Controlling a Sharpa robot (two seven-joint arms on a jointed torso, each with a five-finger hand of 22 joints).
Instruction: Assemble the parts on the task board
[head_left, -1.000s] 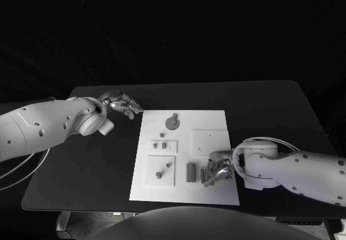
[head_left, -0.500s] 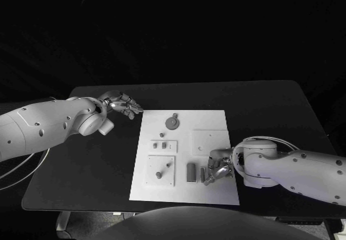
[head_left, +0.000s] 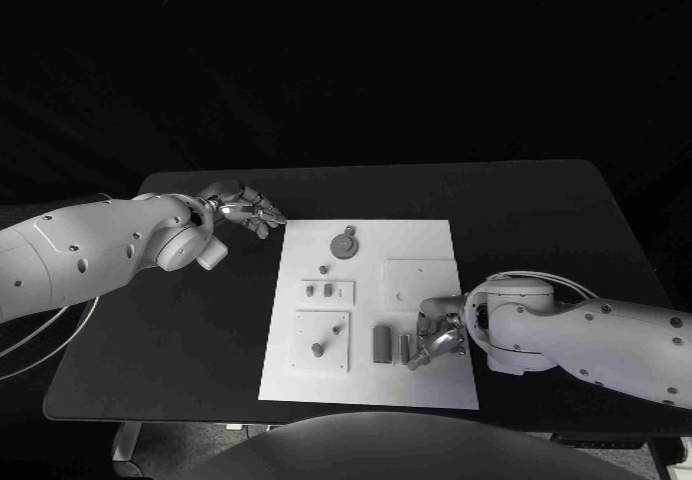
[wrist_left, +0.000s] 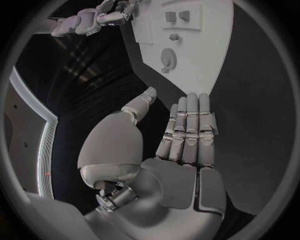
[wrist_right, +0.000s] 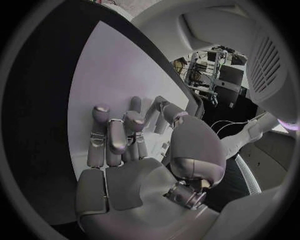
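Observation:
The white task board (head_left: 366, 385) lies mid-table. It carries a round grey part (head_left: 345, 242), a small piece (head_left: 326, 268), two pegs in a little plate (head_left: 327, 291), a square plate with a peg (head_left: 317, 349) and a dark bar (head_left: 382, 343). My right hand (head_left: 437, 337) hovers over the board's near right area, fingers curled down toward a small grey part (head_left: 408, 347) beside the bar. In the right wrist view this hand (wrist_right: 119, 142) curls its fingertips above the board (wrist_right: 119, 70); a grip is unclear. My left hand (head_left: 247, 209) hovers off the board's far left corner, fingers straight, holding nothing.
The black table (head_left: 173, 330) surrounds the board with bare room on the left and behind. In the left wrist view my left hand (wrist_left: 187, 135) sits flat over the table beside the board (wrist_left: 206, 55), with the round part (wrist_left: 167, 59) and the right hand (wrist_left: 100, 19) beyond.
My right hand's fingers have shifted very slightly over the small grey part. The left arm has not moved.

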